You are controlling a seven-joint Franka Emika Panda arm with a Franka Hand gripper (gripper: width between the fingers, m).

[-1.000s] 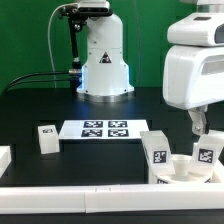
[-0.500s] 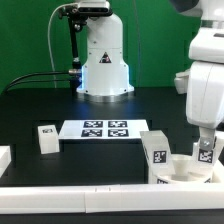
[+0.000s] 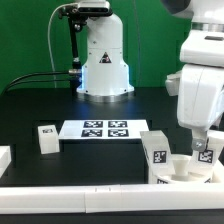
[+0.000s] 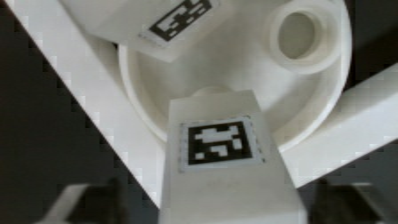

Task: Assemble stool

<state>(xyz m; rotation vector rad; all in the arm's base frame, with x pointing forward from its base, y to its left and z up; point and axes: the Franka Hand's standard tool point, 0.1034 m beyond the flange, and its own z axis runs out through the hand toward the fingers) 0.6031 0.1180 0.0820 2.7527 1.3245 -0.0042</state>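
**Position.** The seat disc [image 4: 267, 85] lay on the desk [image 3: 40, 105], hard against the front border rail [image 3: 90, 192]. One leg [image 4: 222, 140] stood inside the disc rim. The hand [image 3: 204, 143] was lowered over that leg with one finger on each flank. The pads stood just clear of the leg. A second leg [image 3: 155, 152] stood inside the disc rim too, on the exterior view's left. A third leg [image 3: 46, 137] stood well apart from the disc, beside the marker board [image 3: 100, 129].

**Hazards.**
- The leg could tilt or jam in its seating if the fingers closed off-centre.
- The disc could slide along the rail under side load, since nothing visible held it down.
- A finger could strike the second leg, which crowded the work area.

**Materials and shapes.** All parts appeared to be smooth white moulded plastic, likely slippery under the pads. The disc was round and shallow, with a raised rim and a cylindrical socket [image 4: 302, 35]. The legs were chunky, flat-faced blocks with printed black-and-white square tags.
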